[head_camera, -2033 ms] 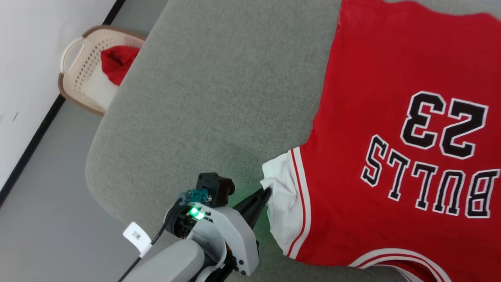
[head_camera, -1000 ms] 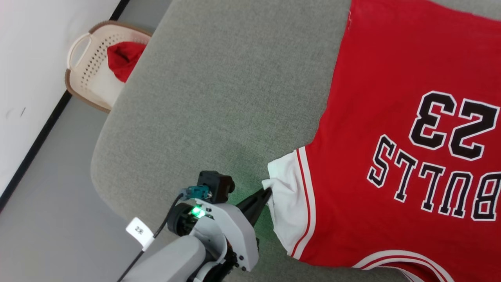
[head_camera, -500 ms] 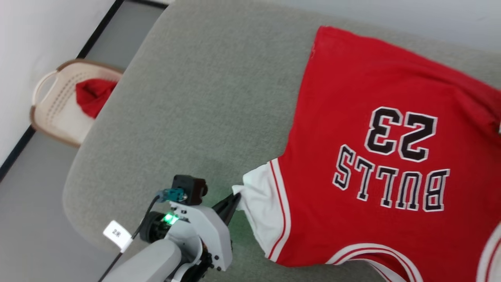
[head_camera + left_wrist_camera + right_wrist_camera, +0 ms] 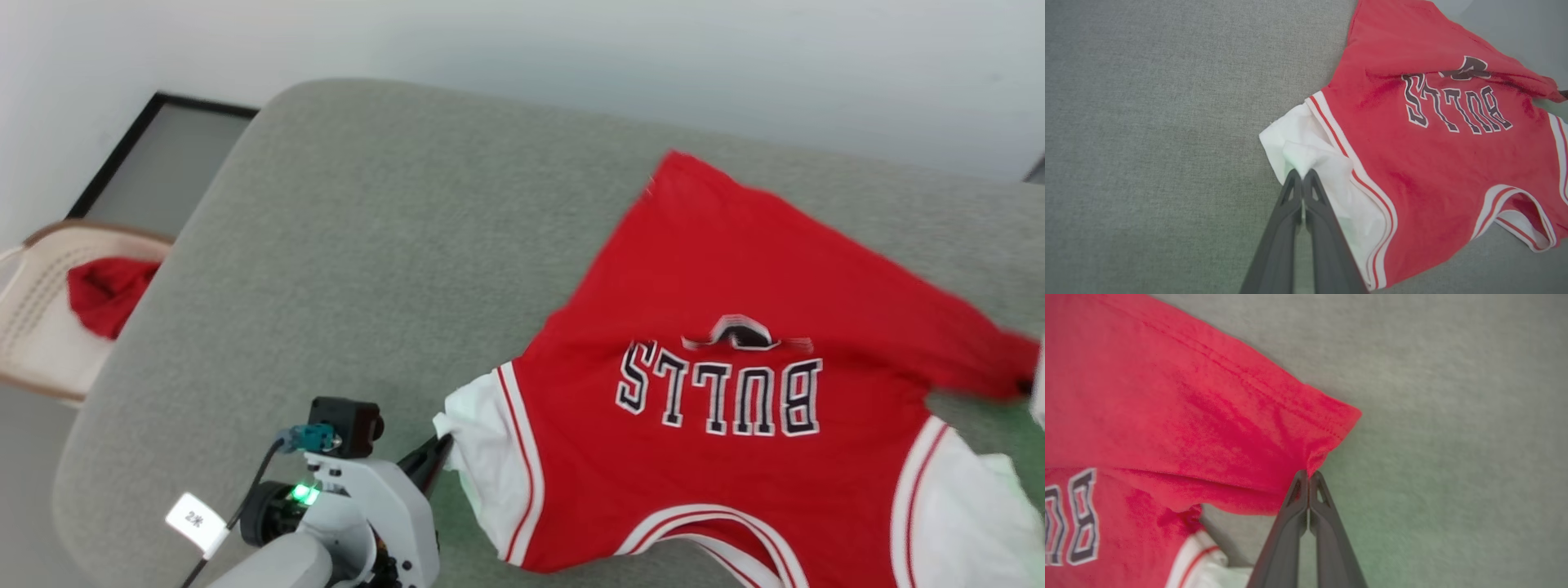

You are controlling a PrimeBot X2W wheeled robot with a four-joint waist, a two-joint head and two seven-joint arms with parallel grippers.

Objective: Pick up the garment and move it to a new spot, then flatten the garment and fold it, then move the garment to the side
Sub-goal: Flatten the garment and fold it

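Left wrist view: my left claw [image 4: 1302, 173] grips the white sleeve tip [image 4: 1298, 157] of the garment [image 4: 1412, 155], spread across the frame's right, my right claw [image 4: 1308, 474] its red hem corner [image 4: 1331, 424]; I fear either thin bite slipping under pull.

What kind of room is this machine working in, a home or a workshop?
Probably a home-like laundry corner, perhaps a mock-up. A red jersey lies on a broad grey padded seat, and a pale laundry basket holding a red cloth stands on the floor by a plain white wall.
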